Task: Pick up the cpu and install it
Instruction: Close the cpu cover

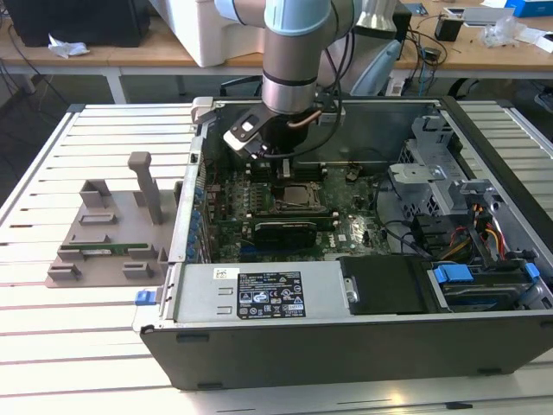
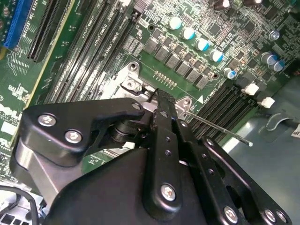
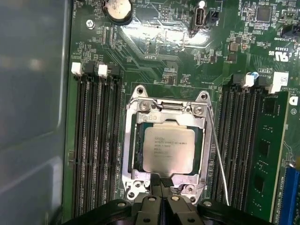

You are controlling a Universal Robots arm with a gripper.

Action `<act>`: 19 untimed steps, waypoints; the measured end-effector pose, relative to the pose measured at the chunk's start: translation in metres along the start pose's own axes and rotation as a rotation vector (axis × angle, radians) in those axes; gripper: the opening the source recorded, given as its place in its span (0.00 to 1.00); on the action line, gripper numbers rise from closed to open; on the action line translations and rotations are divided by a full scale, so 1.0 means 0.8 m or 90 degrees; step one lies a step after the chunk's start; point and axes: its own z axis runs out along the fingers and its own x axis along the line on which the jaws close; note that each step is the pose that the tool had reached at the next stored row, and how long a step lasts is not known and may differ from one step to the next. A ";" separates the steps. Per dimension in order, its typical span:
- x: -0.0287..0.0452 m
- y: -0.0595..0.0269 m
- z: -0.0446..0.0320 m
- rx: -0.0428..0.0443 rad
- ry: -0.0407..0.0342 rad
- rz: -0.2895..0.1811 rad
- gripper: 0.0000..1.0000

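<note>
The cpu [image 3: 168,149] is capped in satin silver metal, the socket frame [image 3: 127,140] polished; the end effector [image 3: 161,182] is finished matt black, possibly plastic.

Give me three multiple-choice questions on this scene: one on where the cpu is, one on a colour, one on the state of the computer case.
1. Where is the cpu?
A. in the socket on the motherboard
B. on the grey tray beside the case
C. held in the air

2. What colour is the motherboard?
A. red
B. green
C. white

3. How is the computer case?
A. shut
B. open, insides showing
C. wrapped in plastic

Answers:
1 A, it lies flat inside the metal socket frame.
2 B, green board surrounds the socket.
3 B, the exterior view looks straight onto the board.
</note>
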 end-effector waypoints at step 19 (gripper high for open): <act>-0.0033 0.054 -0.0458 0.0014 -0.0006 0.000 0.11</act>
